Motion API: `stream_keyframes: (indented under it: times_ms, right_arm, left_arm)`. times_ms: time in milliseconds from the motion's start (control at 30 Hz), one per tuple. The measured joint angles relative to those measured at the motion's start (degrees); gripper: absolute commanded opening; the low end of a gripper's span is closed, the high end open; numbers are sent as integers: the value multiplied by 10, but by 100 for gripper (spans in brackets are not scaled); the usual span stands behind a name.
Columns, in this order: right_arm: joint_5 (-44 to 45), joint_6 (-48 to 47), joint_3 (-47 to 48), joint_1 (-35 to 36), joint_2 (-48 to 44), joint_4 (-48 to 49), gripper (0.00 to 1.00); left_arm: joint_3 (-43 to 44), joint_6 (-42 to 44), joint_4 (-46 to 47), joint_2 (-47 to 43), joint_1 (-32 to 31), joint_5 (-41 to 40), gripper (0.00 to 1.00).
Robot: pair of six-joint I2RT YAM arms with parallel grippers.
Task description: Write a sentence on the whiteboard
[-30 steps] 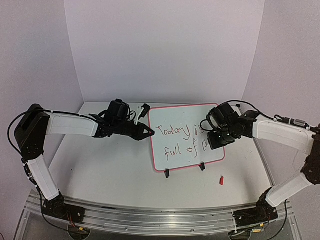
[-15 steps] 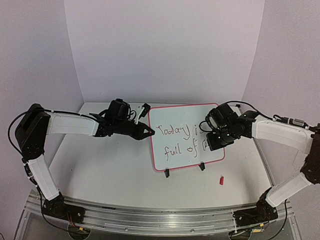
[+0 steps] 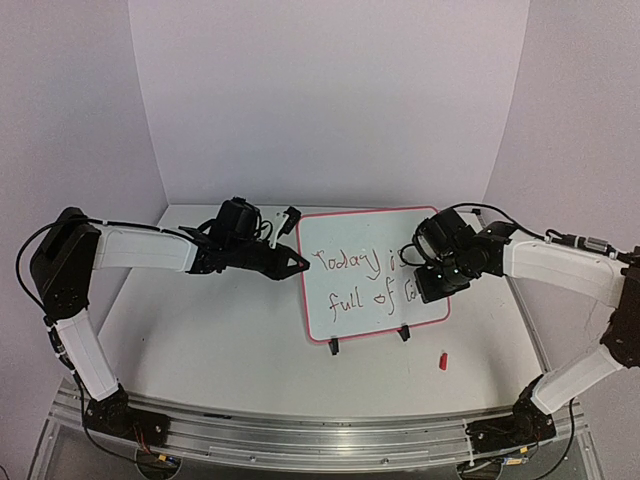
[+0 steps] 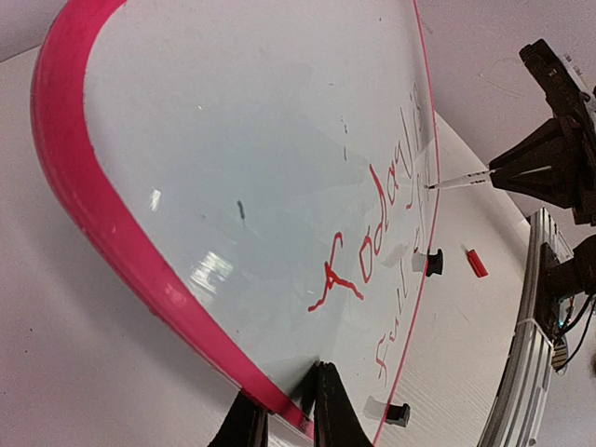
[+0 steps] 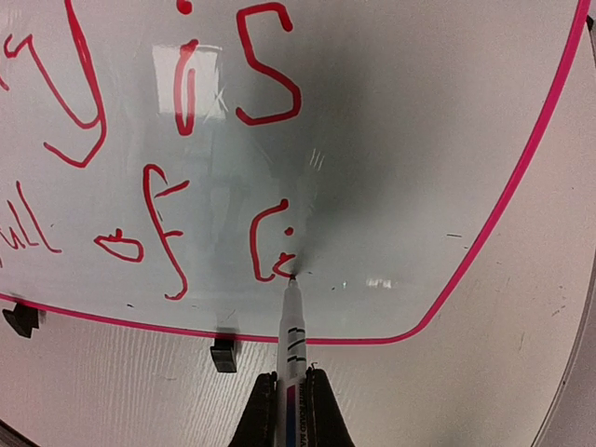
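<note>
The whiteboard point(image 3: 372, 300), white with a pink-red frame, stands tilted on a wire stand. The sentence point(image 3: 352, 263) is in red marker: "Today is" over "full of", then a started letter. My left gripper point(image 3: 298, 263) is shut on the board's left frame edge; in the left wrist view point(image 4: 284, 391) its fingers straddle the frame of the board point(image 4: 261, 121). My right gripper point(image 3: 430, 282) is shut on a white marker point(image 5: 294, 321). The marker's tip touches the board point(image 5: 410, 140) at the started letter after "of". The word "is" point(image 5: 270, 65) shows above it.
A red marker cap point(image 3: 441, 360) lies on the table in front of the board's right corner, and shows in the left wrist view point(image 4: 476, 263). The stand's black feet point(image 3: 335, 349) point(image 3: 404, 334) stick out under the board's lower edge. Purple walls close in the back and sides.
My right gripper has shifted slightly with the marker on the board, and the mark after "of" has grown a little. The left arm and the board have not moved.
</note>
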Motion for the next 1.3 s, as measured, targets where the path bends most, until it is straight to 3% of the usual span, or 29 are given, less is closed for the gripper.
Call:
stream_keyframes:
  times_ms: [600,1300]
  right_arm:
    - [23,0,1,-7,-30,-5,0]
    - [32,0,12,-16,-2,-4,0]
  left_arm:
    - [0,0,0,0,0,0,0]
    - [0,0,1,1,0,0,0]
